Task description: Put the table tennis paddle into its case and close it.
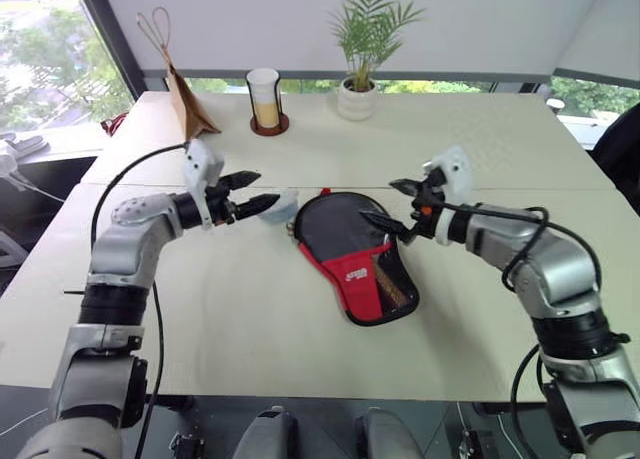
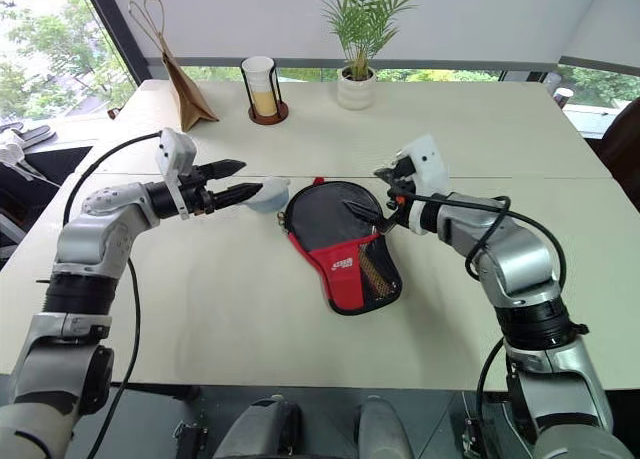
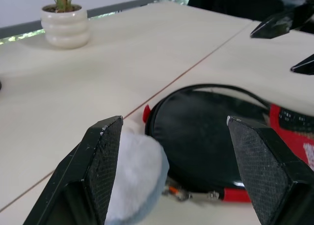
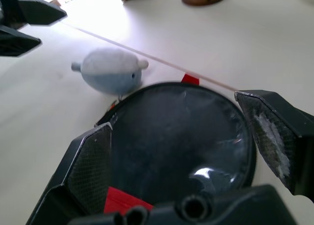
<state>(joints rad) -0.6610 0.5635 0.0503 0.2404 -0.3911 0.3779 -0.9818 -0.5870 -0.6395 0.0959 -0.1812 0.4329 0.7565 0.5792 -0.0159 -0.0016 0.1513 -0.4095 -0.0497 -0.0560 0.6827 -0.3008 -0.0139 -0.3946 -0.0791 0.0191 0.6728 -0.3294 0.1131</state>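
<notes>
The case (image 1: 355, 261) lies flat on the worktop (image 1: 200, 319), between the two pincers, round end toward the far side, red panel and mesh pocket toward the near edge. The table tennis paddle cannot be told apart from the case; whether it is inside cannot be determined.

Left pincer (image 1: 251, 193): released, fingers spread, holding nothing. It hovers level just beside the case's round end, on the left. The grey-blue fluffy ball (image 2: 268, 194) sits on the worktop at the tips of this pincer; contact cannot be confirmed. In the left wrist view one finger (image 3: 98, 171) overlaps the ball.

Right pincer (image 1: 391, 204): released, fingers wide apart, empty. It hangs over the right-hand rim of the case's round end, pointing toward the left pincer. In the right wrist view the black round face lies between its fingers (image 4: 91, 168).

At the far edge stand a brown paper bag (image 1: 188, 104), a cup in a holder (image 1: 264, 101) and a potted plant (image 1: 361, 49).
</notes>
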